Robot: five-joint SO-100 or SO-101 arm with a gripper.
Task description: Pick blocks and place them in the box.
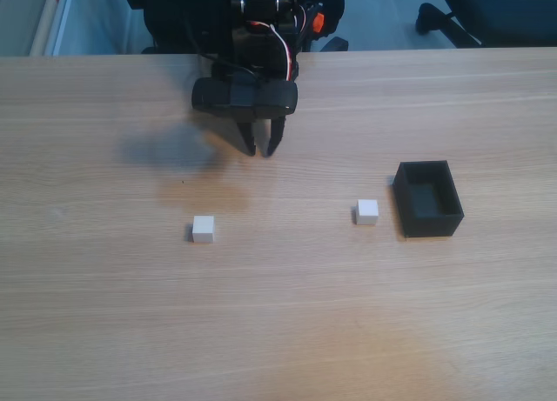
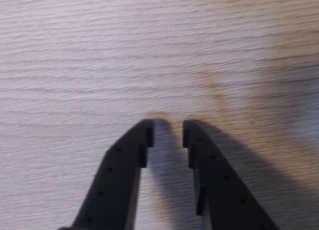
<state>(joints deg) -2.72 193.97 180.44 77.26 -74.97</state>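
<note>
the arm's upper part is cut off by the top edge of the fixed view, so only its dark body, some red and white wires and an orange piece show above the gripper; the gripper points down toward the wooden table, its two black fingertips nearly together with a narrow gap between them and nothing held; in the wrist view the gripper comes in from the bottom edge, the fingers cut off lower down, and the same small gap shows bare wood grain between the tips; the far part of that view is soft and blurred; no writing or label can be read on anything.

in the fixed view one white block lies on the table below and a little left of the gripper, well apart from it; the other white block lies to the right, just beside the left wall of the black box without touching it; the box stands open-topped, its inside dark and hard to make out; a dark chair base is cut off at the top right corner; the arm's shadow falls on the table left of the gripper.
</note>
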